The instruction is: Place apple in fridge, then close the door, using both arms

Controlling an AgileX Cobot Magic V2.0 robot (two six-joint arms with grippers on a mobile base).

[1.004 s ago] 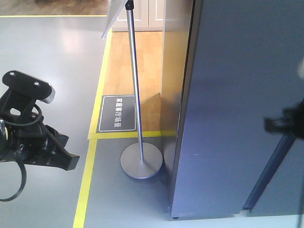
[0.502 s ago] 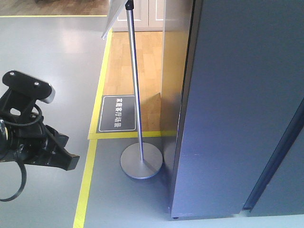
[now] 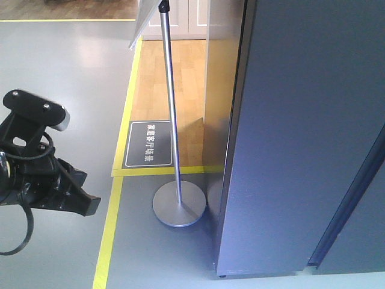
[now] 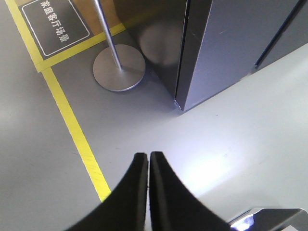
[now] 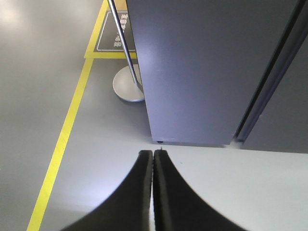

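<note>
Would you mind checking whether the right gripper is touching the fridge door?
Apart. In the right wrist view, the shut right gripper points at the fridge door, with a clear strip of grey floor between its fingertips and the door's bottom edge.

A dark floor sign (image 3: 148, 144) with a white border lies flat inside the yellow tape line (image 3: 108, 232), just beside the silver sign pole (image 3: 171, 114). It carries one column of white Chinese characters, which appear to read 家庭客厅场景. The left wrist view shows the same sign (image 4: 56, 26); no other text can be read.
</note>
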